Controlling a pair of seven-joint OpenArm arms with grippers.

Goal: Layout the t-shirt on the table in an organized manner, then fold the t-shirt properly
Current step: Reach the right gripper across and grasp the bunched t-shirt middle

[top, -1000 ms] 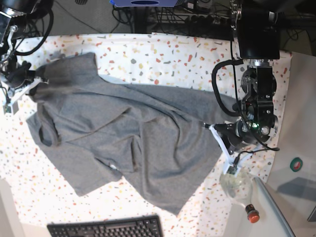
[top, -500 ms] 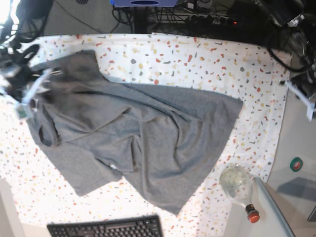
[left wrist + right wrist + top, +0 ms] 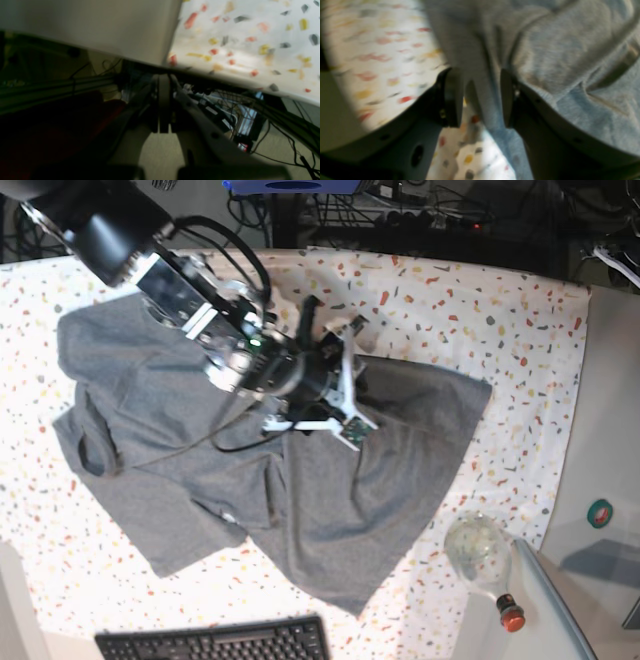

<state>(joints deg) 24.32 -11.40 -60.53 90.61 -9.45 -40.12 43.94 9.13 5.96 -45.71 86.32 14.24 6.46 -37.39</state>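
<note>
Base view — t-shirt [image 3: 330, 480] plain, no legible writing.

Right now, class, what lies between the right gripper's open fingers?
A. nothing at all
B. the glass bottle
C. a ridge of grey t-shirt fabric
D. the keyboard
C: in the right wrist view the right gripper straddles a raised fold of the t-shirt.

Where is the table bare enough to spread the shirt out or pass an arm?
Bare table lies along the far edge and between the t-shirt hem and the bottle. The middle is crowded: the right gripper sits over bunched fabric.
</note>
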